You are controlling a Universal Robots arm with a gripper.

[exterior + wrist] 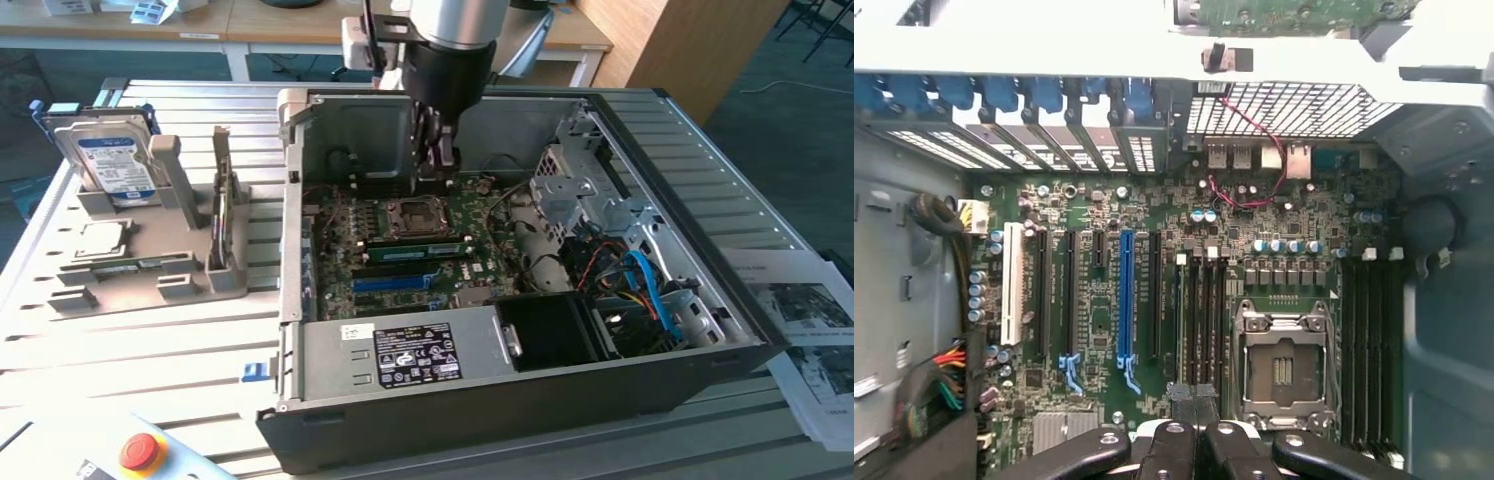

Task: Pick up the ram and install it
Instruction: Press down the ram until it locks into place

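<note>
A grey plastic rack [147, 240] sits on the ribbed metal worktop [120, 360]. The ram [420, 248], a thin flat green stick, lies in the board at 6 o'clock from the square socket [407, 213]. It points from 9 to 3 o'clock. The black jaws hang above, shut tight together.

My way down to the motherboard [414, 235] stays open; drive cage [587, 195] and power supply [400, 355] hem it in.
</note>
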